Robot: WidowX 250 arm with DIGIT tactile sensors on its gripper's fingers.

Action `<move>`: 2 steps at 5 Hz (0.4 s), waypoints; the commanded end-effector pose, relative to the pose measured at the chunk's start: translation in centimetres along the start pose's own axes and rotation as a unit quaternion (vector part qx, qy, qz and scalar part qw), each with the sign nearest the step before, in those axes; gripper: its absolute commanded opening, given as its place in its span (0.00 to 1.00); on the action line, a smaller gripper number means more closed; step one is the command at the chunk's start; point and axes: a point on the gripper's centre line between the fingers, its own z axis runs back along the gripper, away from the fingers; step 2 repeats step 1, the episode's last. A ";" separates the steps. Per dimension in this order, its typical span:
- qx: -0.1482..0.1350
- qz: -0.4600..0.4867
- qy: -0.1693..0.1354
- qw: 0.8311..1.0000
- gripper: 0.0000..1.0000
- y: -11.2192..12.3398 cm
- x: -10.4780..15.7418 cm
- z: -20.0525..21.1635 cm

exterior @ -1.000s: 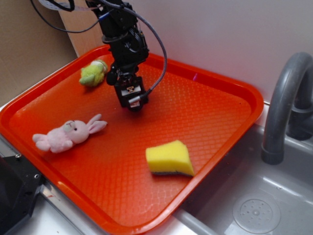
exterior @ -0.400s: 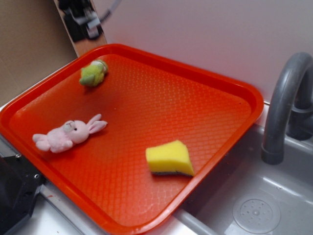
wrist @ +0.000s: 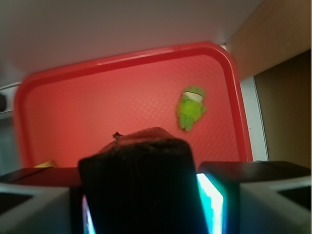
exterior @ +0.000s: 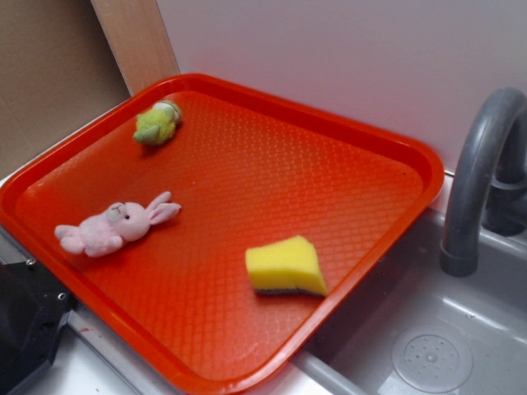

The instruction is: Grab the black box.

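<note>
The black box (wrist: pixel 144 183) sits between the two fingers of the hand (wrist: pixel 146 204), as the wrist view shows; the hand is closed on it from the left and the right side and holds it high above the tray (wrist: pixel 122 68). In the exterior view neither the hand nor the box appears.

The box looks matte and a little rough, with rounded edges, so I judge it is light and not slippery. Whether it is stiff or a bit soft I cannot tell, but it seems to keep its shape under the grip. The flat opposite sides are the good place to hold, and the fingers press there.

On the tray (exterior: pixel 362 140) lie a green plush toy (exterior: pixel 156 123) near the far edge, a pink plush rabbit (exterior: pixel 115 226) at the left and a yellow sponge (exterior: pixel 284 265) towards the near side, all well apart. A grey tap (exterior: pixel 478 173) and a sink (exterior: pixel 428 354) stand beside the tray. Nothing appears to block the hand.
</note>
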 end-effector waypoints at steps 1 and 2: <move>0.019 -0.022 -0.019 0.999 0.00 -2.0 -0.7 0.4; 0.019 -0.022 -0.019 0.999 0.00 -2.0 -0.7 0.4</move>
